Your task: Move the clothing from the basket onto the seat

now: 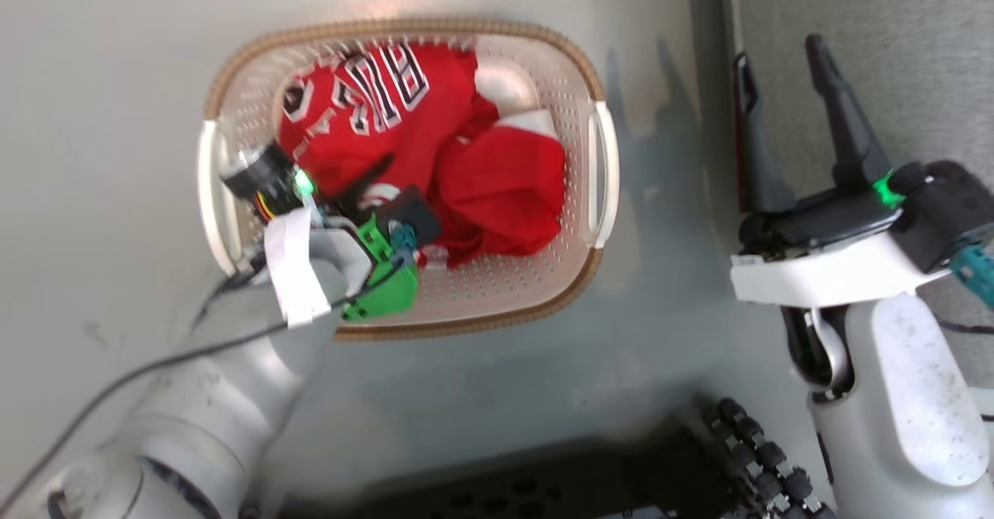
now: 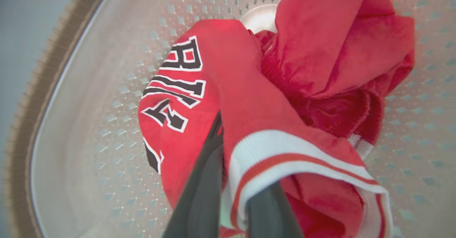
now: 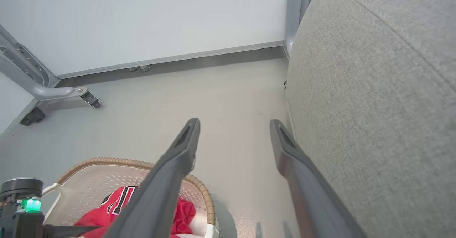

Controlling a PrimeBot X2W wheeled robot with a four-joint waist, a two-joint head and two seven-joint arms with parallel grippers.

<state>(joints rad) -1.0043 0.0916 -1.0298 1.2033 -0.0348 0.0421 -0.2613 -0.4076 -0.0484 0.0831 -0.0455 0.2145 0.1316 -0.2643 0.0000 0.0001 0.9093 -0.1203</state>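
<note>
Clothing (image 1: 497, 185), 2 red garments, lay heaped in the basket (image 1: 404, 26). The left gripper (image 2: 233, 159) stood down among them, clamped on a white-trimmed fold, probably because that raised edge offered the easiest hold for lifting. The right gripper (image 3: 235, 124) hung empty with jaws apart, the seat (image 3: 374, 106) just to its right, likely waiting clear of the lift.

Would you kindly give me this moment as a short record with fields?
clothing: two red garments, both in the basket
basket: on the floor, left of the seat
seat: grey cushion, beside the right gripper
left gripper: inside the basket, shut on the clothing's striped trim
right gripper: open, holding nothing, above the floor
</note>
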